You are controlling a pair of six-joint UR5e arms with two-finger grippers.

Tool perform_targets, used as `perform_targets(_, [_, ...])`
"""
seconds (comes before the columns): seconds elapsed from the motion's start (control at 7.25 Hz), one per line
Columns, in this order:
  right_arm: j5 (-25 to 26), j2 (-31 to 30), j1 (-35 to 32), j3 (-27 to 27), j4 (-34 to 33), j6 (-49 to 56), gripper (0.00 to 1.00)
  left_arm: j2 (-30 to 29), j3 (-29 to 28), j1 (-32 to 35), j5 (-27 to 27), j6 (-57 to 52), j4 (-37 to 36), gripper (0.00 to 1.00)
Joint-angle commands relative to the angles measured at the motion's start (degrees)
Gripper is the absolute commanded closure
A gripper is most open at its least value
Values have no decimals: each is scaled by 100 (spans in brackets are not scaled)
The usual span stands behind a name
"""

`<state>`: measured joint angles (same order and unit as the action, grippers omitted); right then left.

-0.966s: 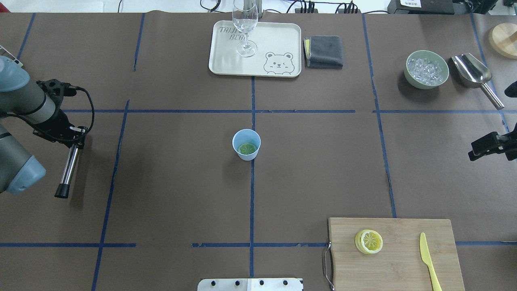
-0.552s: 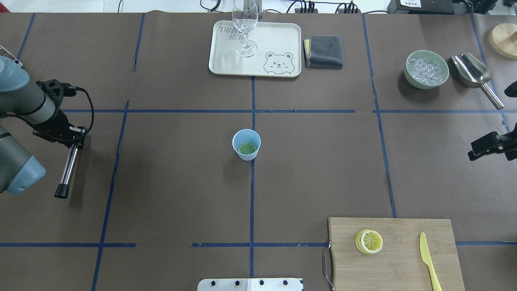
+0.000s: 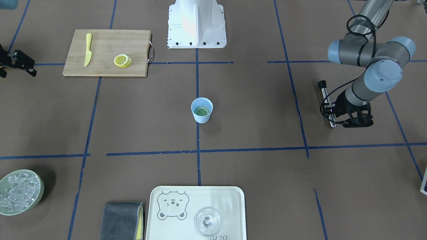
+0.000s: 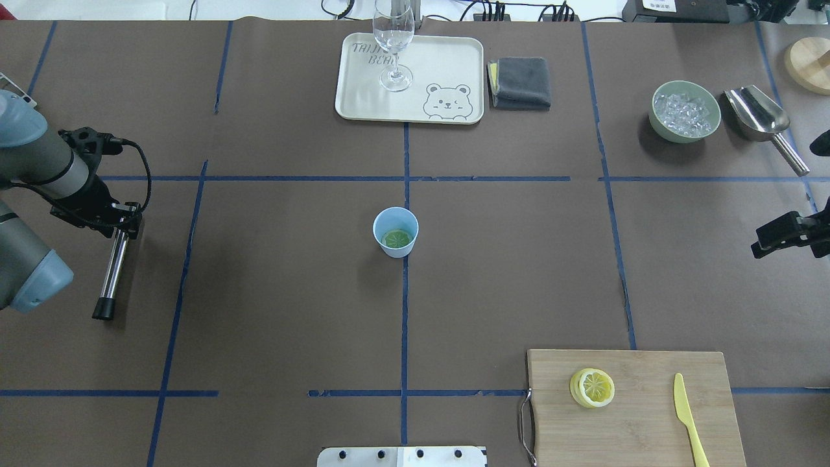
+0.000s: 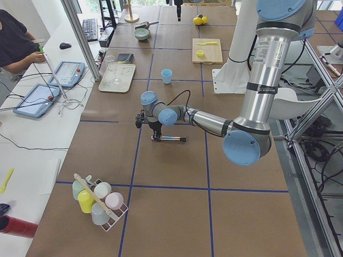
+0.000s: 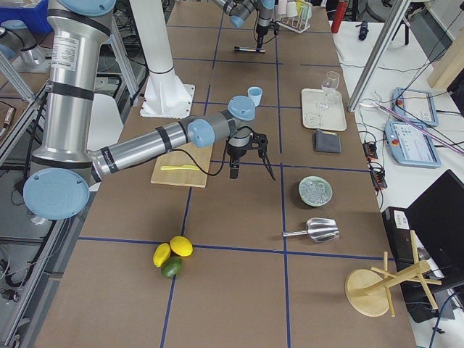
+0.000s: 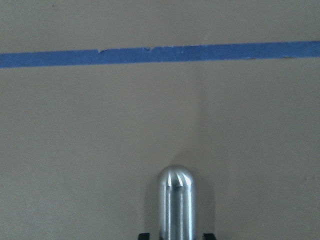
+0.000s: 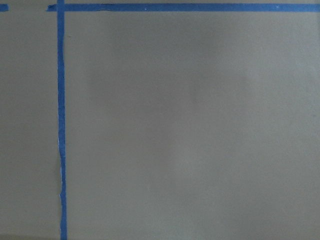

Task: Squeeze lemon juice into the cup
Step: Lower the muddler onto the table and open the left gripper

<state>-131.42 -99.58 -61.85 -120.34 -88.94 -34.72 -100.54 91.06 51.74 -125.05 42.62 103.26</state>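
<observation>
The light-blue cup [image 4: 395,231] stands at the table's centre and also shows in the front view [image 3: 201,110]. One lemon slice [image 4: 397,239] lies flat inside it, looking greenish. More lemon slices [image 4: 592,387] sit stacked on the cutting board [image 4: 648,421]. My left gripper [image 4: 123,220] is far left of the cup and opening around a metal rod [image 4: 111,269] with a black end; the rod's rounded steel end shows in the left wrist view [image 7: 176,200]. My right gripper [image 4: 768,239] hangs at the table's right edge, open and empty.
A yellow toy knife [image 4: 684,408] lies on the board. At the back are a cream tray [image 4: 447,71] with a clear glass [image 4: 393,45], a grey cloth [image 4: 521,82], a green ice bowl [image 4: 685,110] and a metal scoop [image 4: 758,117].
The left gripper has opened a little and its rod has shifted very slightly. The cup, the slices and the right gripper have not moved.
</observation>
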Motion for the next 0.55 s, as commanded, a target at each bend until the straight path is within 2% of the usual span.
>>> perform_targets(0.0, [-7, -9, -28, -34, 9, 17, 0, -1, 174, 220, 24, -16, -8, 0])
perform_targets(0.14, [-7, -139, -159, -16, 9, 104, 0, 42, 567, 518, 16, -382, -77, 0])
perform_targets(0.41, [-24, -140, -642, 80, -88, 497, 0, 497, 1201, 1300, -63, -1260, -95, 0])
